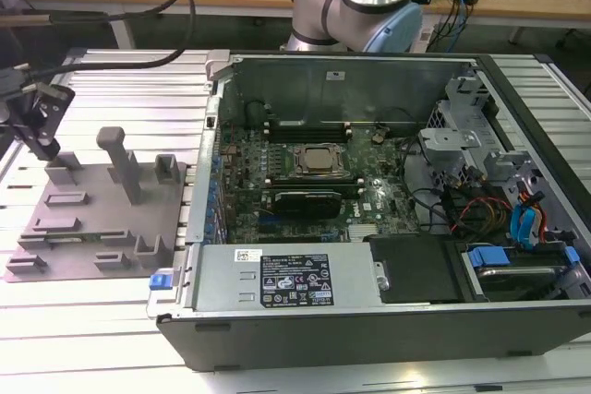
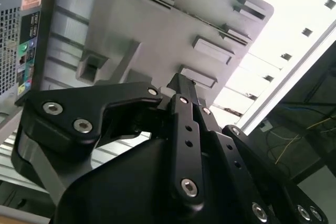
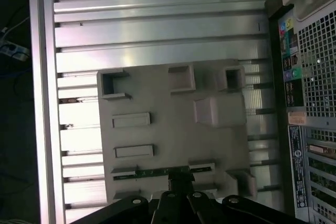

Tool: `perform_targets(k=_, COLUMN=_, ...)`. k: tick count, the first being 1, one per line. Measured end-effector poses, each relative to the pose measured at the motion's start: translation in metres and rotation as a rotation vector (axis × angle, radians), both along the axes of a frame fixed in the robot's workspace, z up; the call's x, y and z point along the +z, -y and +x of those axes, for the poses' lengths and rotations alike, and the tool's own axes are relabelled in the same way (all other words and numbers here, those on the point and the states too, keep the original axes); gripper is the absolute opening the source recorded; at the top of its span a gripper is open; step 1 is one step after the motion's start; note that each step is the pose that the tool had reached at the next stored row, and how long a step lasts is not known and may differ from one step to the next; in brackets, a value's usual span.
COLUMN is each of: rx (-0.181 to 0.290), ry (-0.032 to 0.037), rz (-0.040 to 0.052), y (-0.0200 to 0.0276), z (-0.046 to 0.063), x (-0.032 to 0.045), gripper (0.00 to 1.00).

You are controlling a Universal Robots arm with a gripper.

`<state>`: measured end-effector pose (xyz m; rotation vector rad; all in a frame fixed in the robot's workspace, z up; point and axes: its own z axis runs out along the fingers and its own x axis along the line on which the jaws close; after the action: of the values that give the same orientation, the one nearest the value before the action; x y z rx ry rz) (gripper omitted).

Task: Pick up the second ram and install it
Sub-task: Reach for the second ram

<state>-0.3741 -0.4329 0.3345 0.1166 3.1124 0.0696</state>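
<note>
Second ram (image 3: pixel 152 171) lies slotted in the grey tray (image 3: pixel 157 103); the pincer (image 3: pixel 181 179) hangs over it, its spread I cannot tell.

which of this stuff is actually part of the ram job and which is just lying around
For the job: second ram on the grey tray; gripper over the tray; motherboard in the open case.
Lying about: power supply; case wiring.

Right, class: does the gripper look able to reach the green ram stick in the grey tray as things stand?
Probably yes. The gripper hangs above the grey tray, over the second ram, which lies uncovered in it. Nothing stands between them; the computer case sits aside.
</note>
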Motion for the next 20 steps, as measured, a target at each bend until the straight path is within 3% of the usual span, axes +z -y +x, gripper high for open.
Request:
perform_targets(k=3, rx=0.0, ry=0.0, rz=0.0, y=0.0004, z=-0.006, x=-0.0072, gripper=0.08)
perform_targets(k=7, rx=0.001, ry=0.0001, rz=-0.0003, y=0.0046, z=-0.008, x=-0.0181, gripper=0.08)
perform_targets(k=13, rx=0.001, ry=-0.0002, rz=-0.0255, y=0.0057, z=0.0, x=-0.022, gripper=0.08)
perform_targets(k=20, rx=0.001, ry=-0.0002, rz=-0.0265, y=0.0057, z=0.0, x=-0.022, gripper=0.08)
